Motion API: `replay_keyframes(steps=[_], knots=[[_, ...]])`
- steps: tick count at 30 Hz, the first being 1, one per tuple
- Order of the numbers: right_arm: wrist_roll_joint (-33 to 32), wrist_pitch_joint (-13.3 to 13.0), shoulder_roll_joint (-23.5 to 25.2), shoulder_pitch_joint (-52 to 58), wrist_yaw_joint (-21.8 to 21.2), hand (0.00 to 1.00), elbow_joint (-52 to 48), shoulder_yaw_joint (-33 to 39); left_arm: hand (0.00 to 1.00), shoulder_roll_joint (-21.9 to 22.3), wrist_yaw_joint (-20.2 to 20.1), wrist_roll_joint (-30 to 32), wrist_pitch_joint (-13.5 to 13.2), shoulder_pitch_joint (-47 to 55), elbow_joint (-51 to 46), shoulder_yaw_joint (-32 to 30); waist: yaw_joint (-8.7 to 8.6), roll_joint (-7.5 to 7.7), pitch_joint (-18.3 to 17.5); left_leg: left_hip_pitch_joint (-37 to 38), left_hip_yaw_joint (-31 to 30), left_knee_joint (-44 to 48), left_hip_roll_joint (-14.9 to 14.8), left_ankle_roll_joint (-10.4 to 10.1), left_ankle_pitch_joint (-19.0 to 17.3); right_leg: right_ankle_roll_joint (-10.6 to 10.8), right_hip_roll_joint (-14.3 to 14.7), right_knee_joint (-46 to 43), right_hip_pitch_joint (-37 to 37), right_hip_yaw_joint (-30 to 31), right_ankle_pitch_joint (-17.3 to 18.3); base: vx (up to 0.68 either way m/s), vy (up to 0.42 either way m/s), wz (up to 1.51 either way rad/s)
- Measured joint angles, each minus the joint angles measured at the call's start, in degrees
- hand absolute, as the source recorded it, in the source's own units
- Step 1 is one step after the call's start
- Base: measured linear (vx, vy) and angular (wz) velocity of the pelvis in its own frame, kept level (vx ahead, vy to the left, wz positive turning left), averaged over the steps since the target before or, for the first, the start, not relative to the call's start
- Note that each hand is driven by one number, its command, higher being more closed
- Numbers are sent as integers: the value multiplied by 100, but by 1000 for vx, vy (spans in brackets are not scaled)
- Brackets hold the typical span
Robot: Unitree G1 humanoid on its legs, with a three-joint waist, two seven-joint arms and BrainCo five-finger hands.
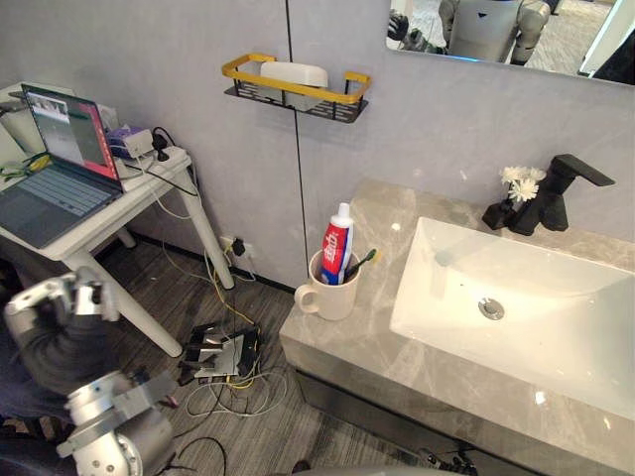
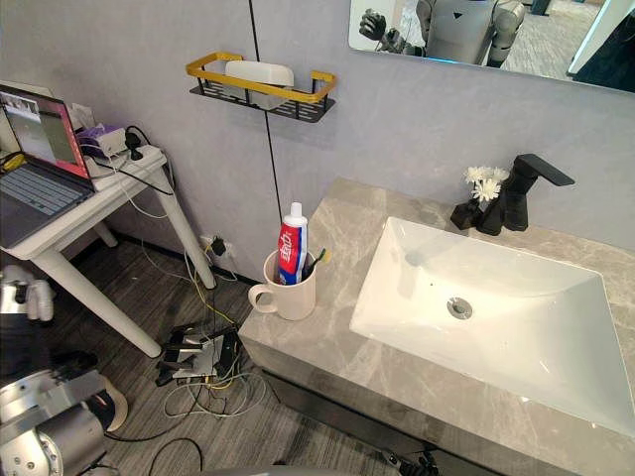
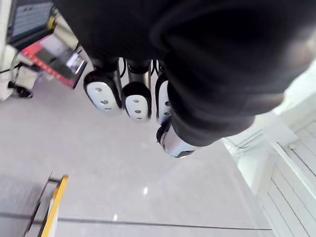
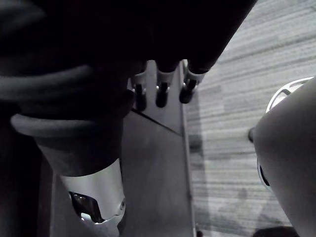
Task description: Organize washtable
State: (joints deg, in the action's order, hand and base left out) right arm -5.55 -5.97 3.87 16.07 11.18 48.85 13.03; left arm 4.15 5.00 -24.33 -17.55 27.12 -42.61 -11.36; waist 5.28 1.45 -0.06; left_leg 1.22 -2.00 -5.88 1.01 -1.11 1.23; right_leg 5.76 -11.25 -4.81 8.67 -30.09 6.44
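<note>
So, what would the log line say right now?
left hand: fingers curled, empty | right hand: open, empty | mug: on counter, holding toothpaste

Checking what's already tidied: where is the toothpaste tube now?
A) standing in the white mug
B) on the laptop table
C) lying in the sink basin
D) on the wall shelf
A: the toothpaste tube stands upright in the white mug on the counter, left of the sink basin.

Mug w/ toothpaste, toothbrush left of sink
</note>
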Motion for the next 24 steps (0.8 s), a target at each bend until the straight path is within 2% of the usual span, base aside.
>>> replay_keyframes(steps=[6,11,16,24], knots=[[169,3,4,59,-39,0,-134,-94,100,-184,-529,-592,283,540,85,699,-7,16,14,-71,302,0,-71,28,-18,2,18,9,-122,65,-1,-30,-16,-10],[169,3,2,58,-115,0,-169,-96,100,-352,-850,-833,620,679,702,1364,-17,21,31,-138,463,2,-109,25,-11,2,37,20,-250,189,-1,9,-20,-14],[163,1,-4,32,-129,0,-293,-94,100,-381,-854,-765,782,702,1192,1708,-132,-19,104,-297,683,15,-119,26,21,3,30,25,-522,387,-1,34,2,-19],[166,-8,-67,36,-123,0,-426,-56,100,-379,-845,-393,860,532,1422,2009,-148,-109,195,-333,859,40,-116,24,23,28,27,96,-632,522,-16,67,6,-9]])
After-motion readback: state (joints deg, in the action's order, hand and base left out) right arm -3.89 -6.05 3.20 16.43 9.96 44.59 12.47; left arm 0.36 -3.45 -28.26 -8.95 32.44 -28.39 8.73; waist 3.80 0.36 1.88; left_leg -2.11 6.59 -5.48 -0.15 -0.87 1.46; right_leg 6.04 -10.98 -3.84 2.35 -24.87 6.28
